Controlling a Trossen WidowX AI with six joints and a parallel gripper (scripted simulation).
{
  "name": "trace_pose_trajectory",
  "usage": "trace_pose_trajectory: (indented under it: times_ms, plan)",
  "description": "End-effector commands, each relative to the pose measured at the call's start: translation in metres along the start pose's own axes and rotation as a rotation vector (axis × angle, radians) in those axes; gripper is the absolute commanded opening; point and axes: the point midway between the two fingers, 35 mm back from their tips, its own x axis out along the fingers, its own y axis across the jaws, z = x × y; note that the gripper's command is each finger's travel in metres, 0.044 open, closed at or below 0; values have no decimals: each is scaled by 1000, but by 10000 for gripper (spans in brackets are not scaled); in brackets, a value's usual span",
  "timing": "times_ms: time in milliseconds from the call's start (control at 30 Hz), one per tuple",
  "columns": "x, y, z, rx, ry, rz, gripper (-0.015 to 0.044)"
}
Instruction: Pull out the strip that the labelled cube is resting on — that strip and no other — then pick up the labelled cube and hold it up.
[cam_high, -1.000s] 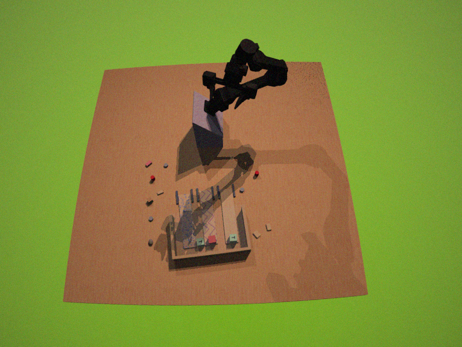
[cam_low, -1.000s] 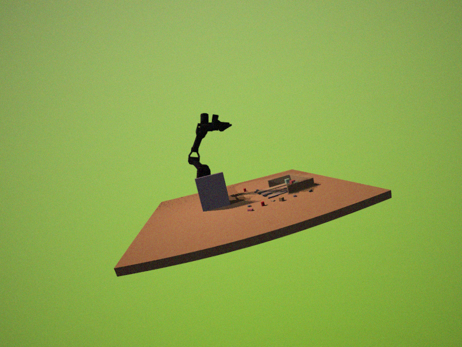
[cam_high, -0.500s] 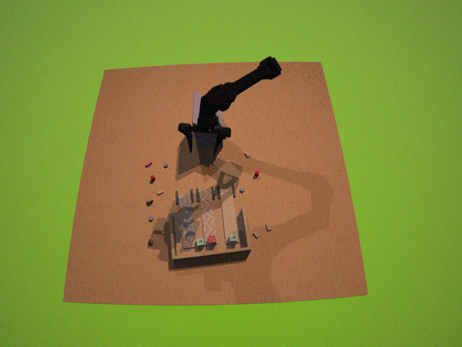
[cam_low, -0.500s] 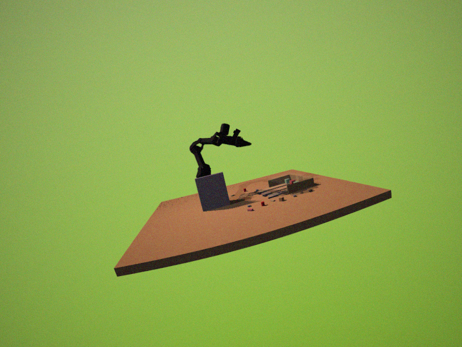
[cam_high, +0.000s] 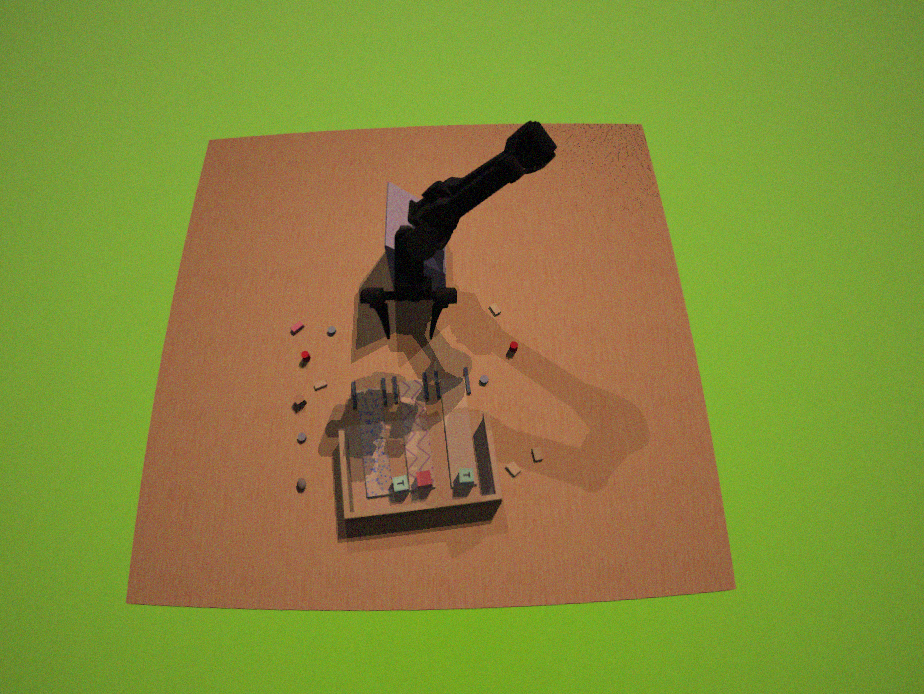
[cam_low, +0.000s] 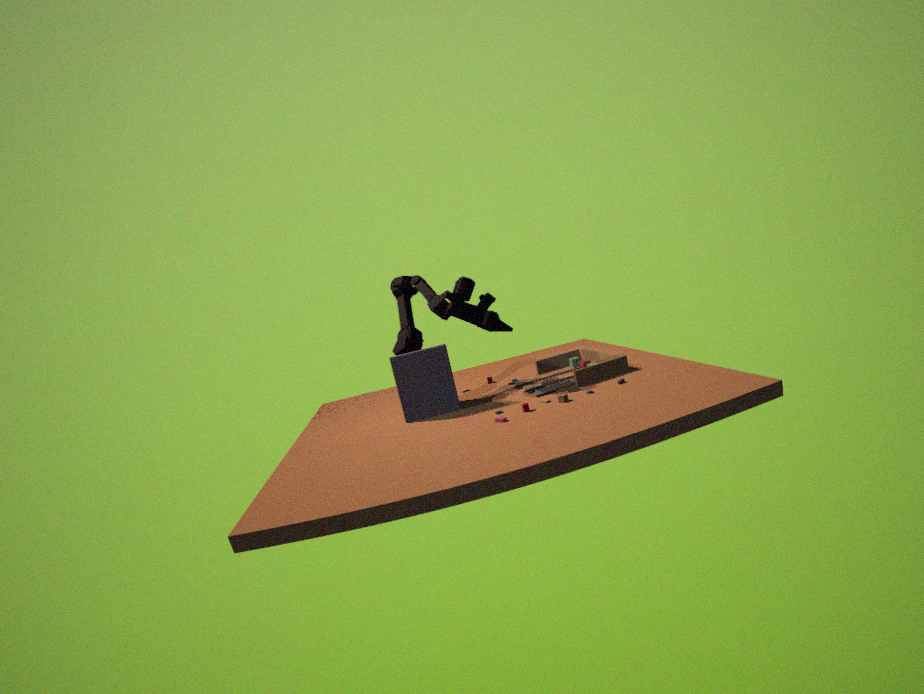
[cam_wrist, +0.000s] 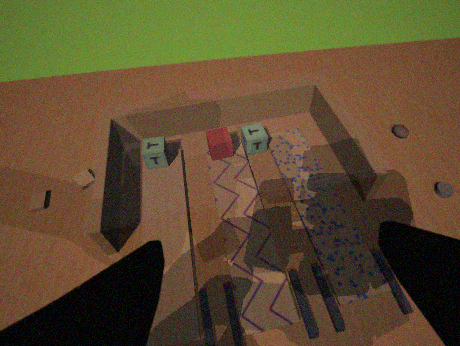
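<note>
A green cube marked T (cam_high: 466, 475) (cam_wrist: 154, 152) is at the far end of the plain strip (cam_high: 459, 440) (cam_wrist: 165, 200). Another green T cube (cam_high: 400, 484) (cam_wrist: 254, 138) appears to stand in the gap between the zigzag strip (cam_high: 418, 440) (cam_wrist: 276, 275) and the blue-speckled strip (cam_high: 377, 463) (cam_wrist: 340, 250). An unmarked red cube (cam_high: 424, 478) (cam_wrist: 220, 143) is at the zigzag strip's far end. My gripper (cam_high: 410, 338) (cam_low: 511, 328) (cam_wrist: 271, 242) is open and empty, high above the table, short of the strips' near ends.
A low-walled box (cam_high: 422, 516) (cam_low: 601, 371) surrounds the cubes. Dark low bars (cam_high: 354, 395) (cam_wrist: 304, 303) flank the strips' near ends. Small loose pieces lie on both sides, including a red cylinder (cam_high: 513, 346) and a grey disc (cam_high: 484, 380) (cam_wrist: 443, 189).
</note>
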Motion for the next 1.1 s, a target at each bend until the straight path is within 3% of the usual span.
trace_pose_trajectory:
  times_ms: [0,133,233,633,800,1067]
  plan:
    - [2,-1,-6,6,10,0,400]
    - [2,-1,-6,6,10,0,400]
    - [14,0,-5,4,72,0,321]
    - [94,39,-28,-54,609,31,6]
    - [111,70,-47,-91,841,57,0]
    - [112,89,-60,-111,960,72,0]
